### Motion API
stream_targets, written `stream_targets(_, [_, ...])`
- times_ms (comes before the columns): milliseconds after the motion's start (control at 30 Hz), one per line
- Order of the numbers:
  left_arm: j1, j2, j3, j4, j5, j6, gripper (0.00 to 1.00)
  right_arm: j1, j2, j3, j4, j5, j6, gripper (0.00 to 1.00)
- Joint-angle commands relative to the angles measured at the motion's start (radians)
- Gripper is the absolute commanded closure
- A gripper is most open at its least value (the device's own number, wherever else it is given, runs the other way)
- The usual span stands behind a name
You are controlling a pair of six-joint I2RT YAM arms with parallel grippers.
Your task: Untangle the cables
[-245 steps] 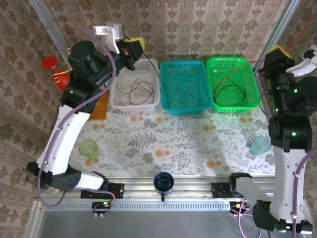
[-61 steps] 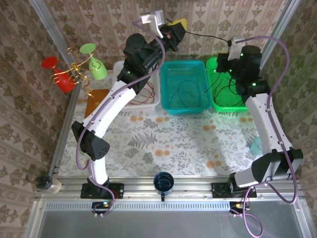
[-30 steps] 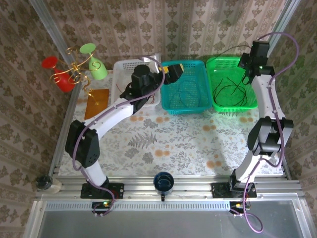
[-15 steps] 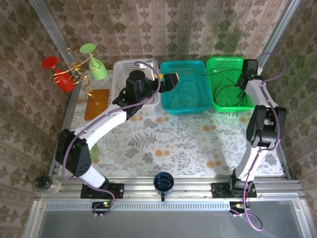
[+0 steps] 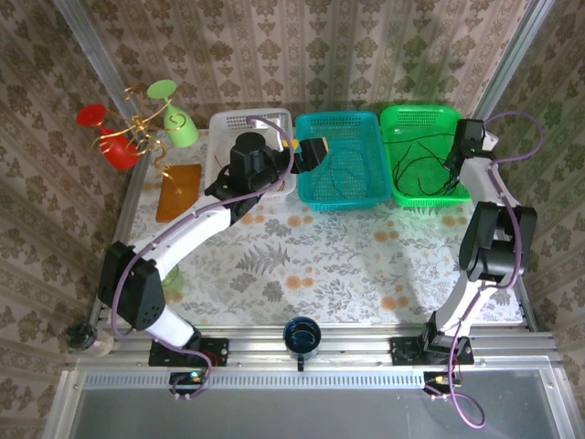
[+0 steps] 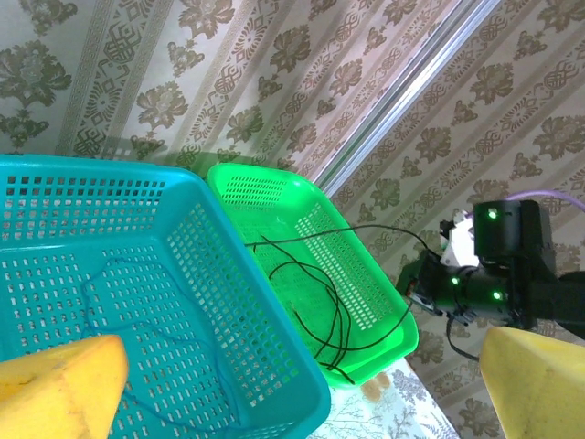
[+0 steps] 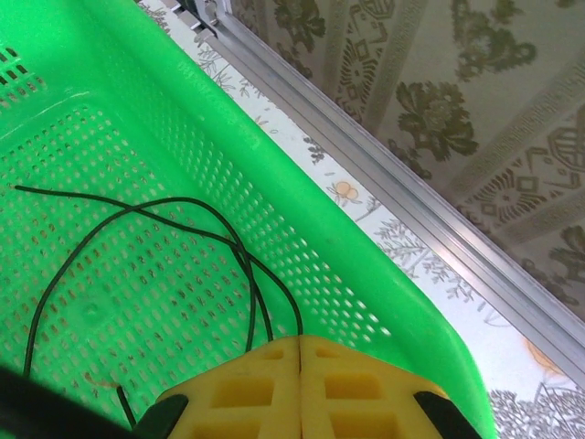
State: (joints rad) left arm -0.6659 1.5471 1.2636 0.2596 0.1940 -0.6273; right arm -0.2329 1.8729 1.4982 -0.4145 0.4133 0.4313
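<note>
Teal basket (image 6: 210, 274) is sitting below the left gripper (image 5: 317, 149), whose fingers are standing spread wide. Green basket (image 7: 347, 274) is lying under the right gripper (image 7: 302, 343). Its fingers are pressing together, pinching the black cable (image 7: 249, 270), which is looping away from the tips across the basket floor. Blue cable (image 6: 219, 343) is lying in the teal basket, well below the left fingers.

Top camera overlooks the whole worktop (image 5: 302, 265); both wrist views share the green basket (image 6: 361, 283), left from afar, right close above.
</note>
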Motion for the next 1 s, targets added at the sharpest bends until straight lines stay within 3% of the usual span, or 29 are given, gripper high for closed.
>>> stream_targets(0, [0.001, -0.032, 0.000, -0.019, 0.005, 0.021, 0.00, 0.011, 0.074, 0.062, -0.118, 0.129, 0.075, 1.00])
stream_targets(300, [-0.001, -0.037, -0.016, -0.019, 0.010, 0.007, 0.00, 0.001, 0.001, -0.035, -0.147, 0.274, 0.294, 1.00])
stream_targets(467, [-0.009, -0.042, -0.013, -0.031, 0.007, 0.017, 0.00, 0.011, -0.007, -0.048, -0.149, 0.270, 0.352, 1.00])
stream_targets(767, [-0.016, -0.029, -0.009, -0.033, 0.009, 0.017, 0.00, 0.064, 0.200, 0.162, -0.209, 0.143, 0.084, 1.00])
stream_targets(967, [-0.017, -0.034, -0.010, -0.044, 0.009, 0.021, 0.00, 0.107, 0.415, 0.421, -0.394, 0.067, -0.016, 1.00])
